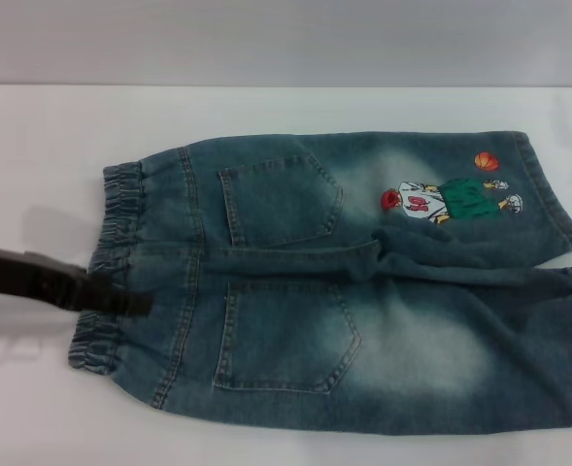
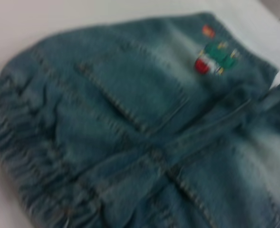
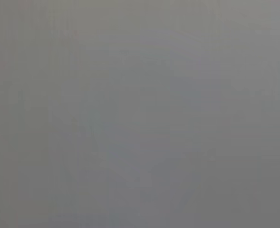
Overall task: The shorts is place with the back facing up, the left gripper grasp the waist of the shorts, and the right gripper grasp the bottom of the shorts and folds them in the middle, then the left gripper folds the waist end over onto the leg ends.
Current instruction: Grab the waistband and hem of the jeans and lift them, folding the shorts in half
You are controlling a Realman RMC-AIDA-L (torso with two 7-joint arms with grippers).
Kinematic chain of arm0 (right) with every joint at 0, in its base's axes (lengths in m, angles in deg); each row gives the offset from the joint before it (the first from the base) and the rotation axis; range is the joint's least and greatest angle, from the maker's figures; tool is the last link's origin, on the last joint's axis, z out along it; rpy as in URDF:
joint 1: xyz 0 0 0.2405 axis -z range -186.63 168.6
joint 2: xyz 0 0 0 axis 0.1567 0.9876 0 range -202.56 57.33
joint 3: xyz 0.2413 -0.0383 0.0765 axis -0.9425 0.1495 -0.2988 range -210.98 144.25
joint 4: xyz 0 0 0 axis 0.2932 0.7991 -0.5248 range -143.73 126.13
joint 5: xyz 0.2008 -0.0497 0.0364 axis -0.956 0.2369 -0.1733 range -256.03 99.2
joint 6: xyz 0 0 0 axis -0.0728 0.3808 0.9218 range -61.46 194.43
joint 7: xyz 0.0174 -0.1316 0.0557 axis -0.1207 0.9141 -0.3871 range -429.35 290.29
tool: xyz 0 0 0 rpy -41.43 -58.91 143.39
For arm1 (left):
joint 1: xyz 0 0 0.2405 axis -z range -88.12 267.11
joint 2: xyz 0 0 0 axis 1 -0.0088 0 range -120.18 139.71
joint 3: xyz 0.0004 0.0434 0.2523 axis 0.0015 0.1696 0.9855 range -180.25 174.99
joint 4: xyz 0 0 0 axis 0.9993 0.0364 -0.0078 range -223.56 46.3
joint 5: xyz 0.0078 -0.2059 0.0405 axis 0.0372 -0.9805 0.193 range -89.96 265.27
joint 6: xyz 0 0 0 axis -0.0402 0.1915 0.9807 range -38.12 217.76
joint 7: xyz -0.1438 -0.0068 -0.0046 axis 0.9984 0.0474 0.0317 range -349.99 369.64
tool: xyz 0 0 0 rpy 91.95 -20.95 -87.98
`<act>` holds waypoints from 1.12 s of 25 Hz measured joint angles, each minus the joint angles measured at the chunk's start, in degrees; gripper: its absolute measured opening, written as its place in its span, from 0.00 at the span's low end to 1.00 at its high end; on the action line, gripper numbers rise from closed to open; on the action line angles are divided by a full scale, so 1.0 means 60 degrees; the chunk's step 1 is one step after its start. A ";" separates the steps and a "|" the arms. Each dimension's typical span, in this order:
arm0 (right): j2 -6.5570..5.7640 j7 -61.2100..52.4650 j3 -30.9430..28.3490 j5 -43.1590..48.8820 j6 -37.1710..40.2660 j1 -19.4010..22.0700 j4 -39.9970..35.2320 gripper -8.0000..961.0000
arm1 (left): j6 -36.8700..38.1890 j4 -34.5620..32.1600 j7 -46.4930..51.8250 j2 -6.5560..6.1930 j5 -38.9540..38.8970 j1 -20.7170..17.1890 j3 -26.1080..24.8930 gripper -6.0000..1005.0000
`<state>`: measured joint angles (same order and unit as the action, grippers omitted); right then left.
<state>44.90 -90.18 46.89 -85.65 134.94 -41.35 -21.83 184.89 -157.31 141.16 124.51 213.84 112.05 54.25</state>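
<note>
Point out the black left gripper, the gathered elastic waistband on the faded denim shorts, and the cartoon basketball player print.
Black left gripper (image 1: 130,301), head view, on its tip over the waist.
Gathered elastic waistband (image 1: 120,189), head view, on its far puckered part.
Cartoon basketball player print (image 1: 451,199), head view, on the figure's middle.

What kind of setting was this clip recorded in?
Probably a lab or test bench for garment folding: a bare white table, a plain grey wall behind, one pair of shorts laid flat, the left claw at their waist.

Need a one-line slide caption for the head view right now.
Left gripper reaches over the waist of the flat, unfolded shorts, back pockets up, on the white table.
</note>
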 joint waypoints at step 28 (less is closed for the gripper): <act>-0.0088 0.0029 -0.0237 0.0035 0.0050 0.0065 0.0075 0.60 | 0.0235 0.0492 0.0392 0.0201 0.1679 -0.0441 -0.1131 0.76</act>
<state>44.37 -90.00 45.47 -85.44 135.24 -40.96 -21.38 186.30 -154.36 143.51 125.71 223.92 109.40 47.46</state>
